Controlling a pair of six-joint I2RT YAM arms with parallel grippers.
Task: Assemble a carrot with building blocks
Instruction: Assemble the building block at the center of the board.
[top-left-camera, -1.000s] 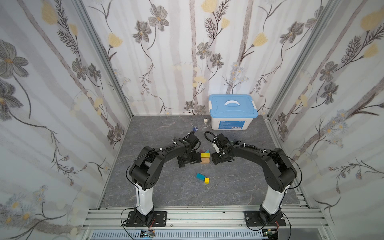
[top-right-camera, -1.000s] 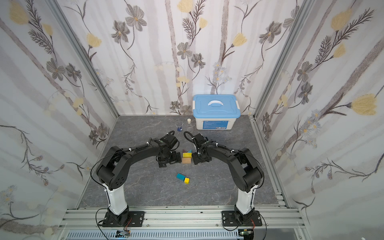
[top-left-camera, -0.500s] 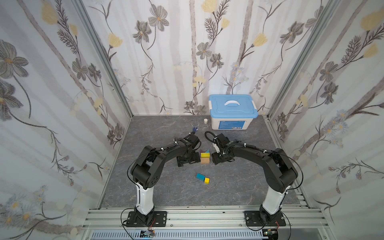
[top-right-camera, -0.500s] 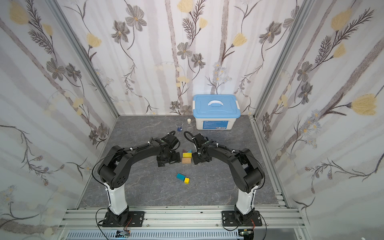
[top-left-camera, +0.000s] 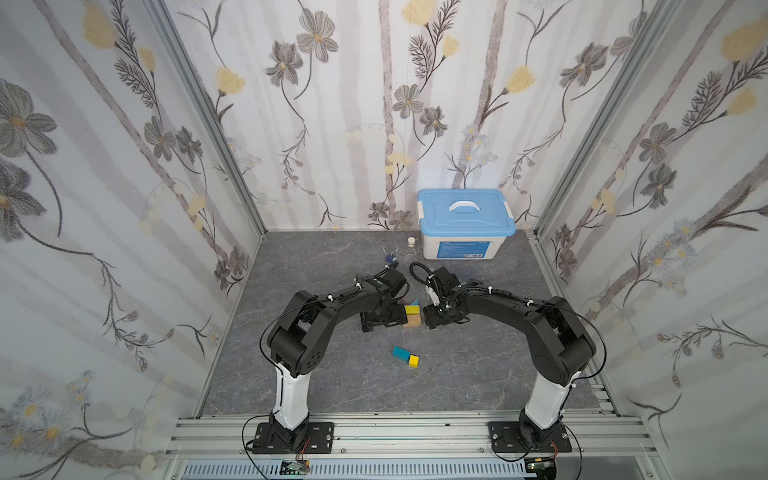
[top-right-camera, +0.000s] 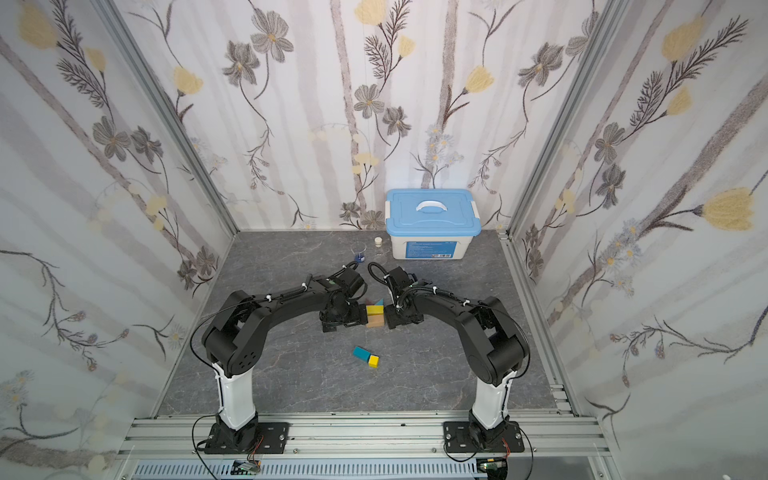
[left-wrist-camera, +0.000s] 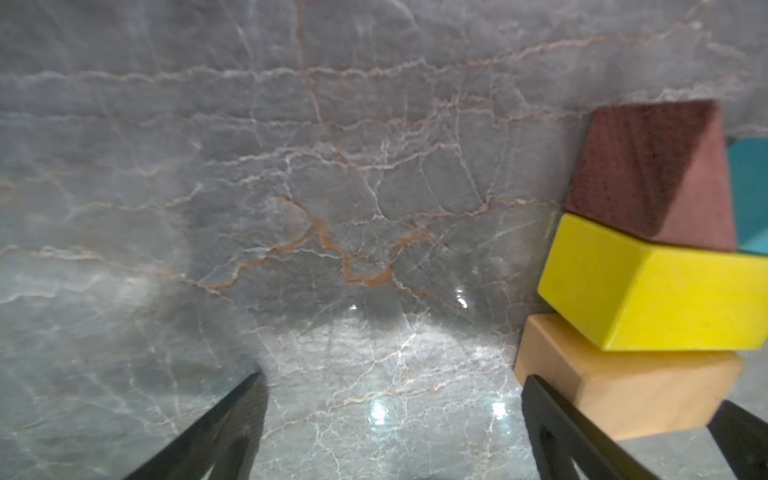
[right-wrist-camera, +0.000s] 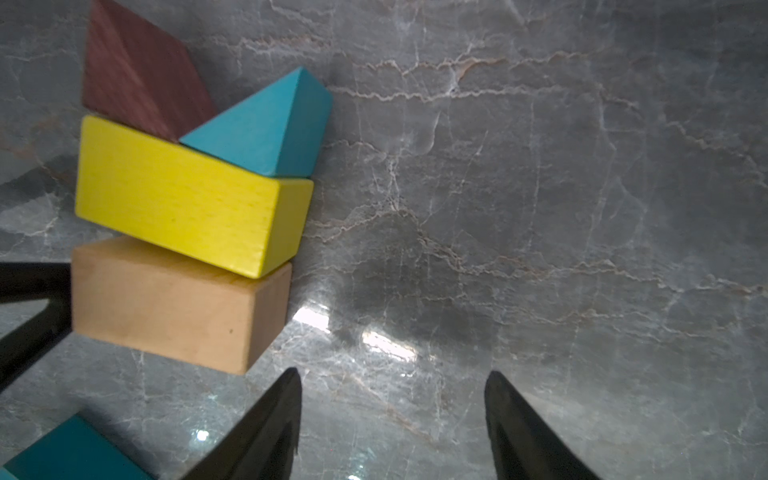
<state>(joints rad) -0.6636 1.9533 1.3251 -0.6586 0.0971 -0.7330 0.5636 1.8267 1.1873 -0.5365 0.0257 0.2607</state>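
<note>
Well, the left gripper has shifted slightly right: the half-built carrot of coloured wooden blocks (top-left-camera: 412, 311) lies flat between the wide-open left gripper (left-wrist-camera: 392, 376) and half-open right gripper (right-wrist-camera: 392, 371), both empty, long axis front-to-back, leafy end toward the flowered back wall (top-left-camera: 353, 124).

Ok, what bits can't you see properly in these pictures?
- Teal brick: right wrist view, cut off at the picture's corner.
- Teal wedge: left wrist view, mostly behind the maroon wedge and past the edge.
- Label on the blue-lidded box: both top views, too small to read.
</note>
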